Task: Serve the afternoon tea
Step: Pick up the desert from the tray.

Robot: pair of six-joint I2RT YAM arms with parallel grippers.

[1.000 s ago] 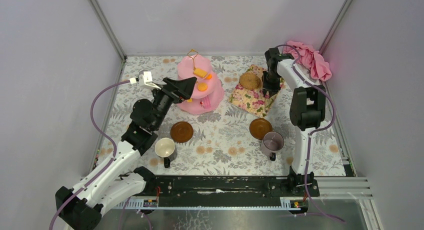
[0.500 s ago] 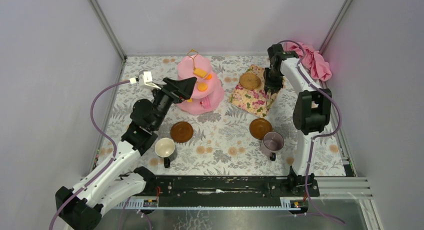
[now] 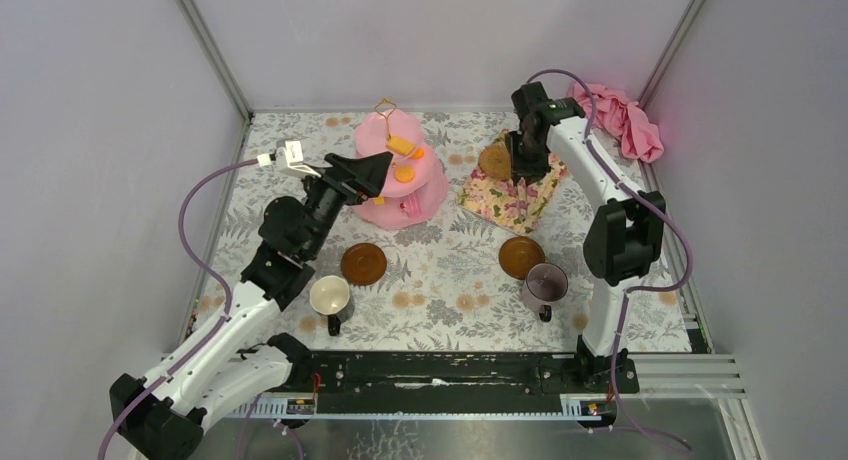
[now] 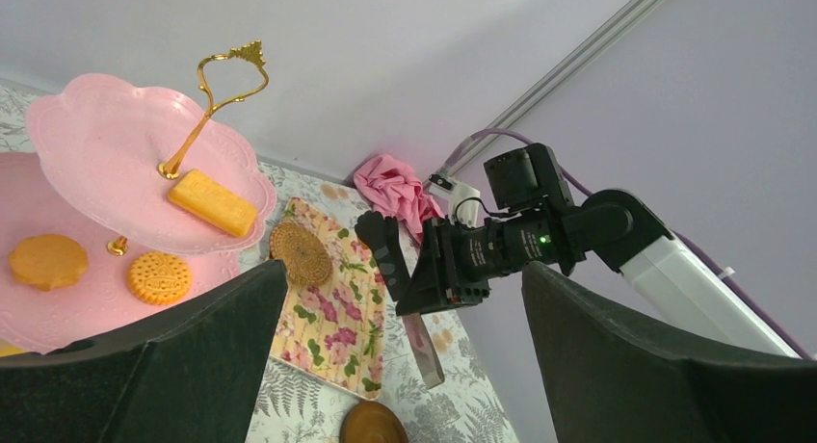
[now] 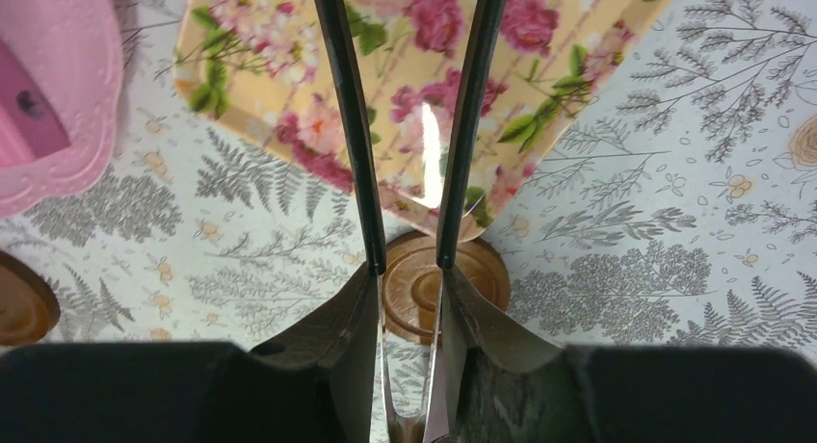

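The right tool (image 3: 523,160), clenched on slim black tongs (image 5: 349,125), hangs over the floral tray (image 3: 505,208). The round brown coaster (image 3: 494,161) lies on that tray, just to its left. The left tool (image 3: 375,166), released, is farther off, beside the pink cake stand (image 3: 400,208).

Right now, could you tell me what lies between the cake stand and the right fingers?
A round brown coaster on the floral tray, seen in the top view.

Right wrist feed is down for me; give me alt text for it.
The right end effector grips slim black tongs, whose two arms reach up the frame over a yellow floral tray. A brown saucer lies on the fern-patterned table beneath, the pink cake stand at left.
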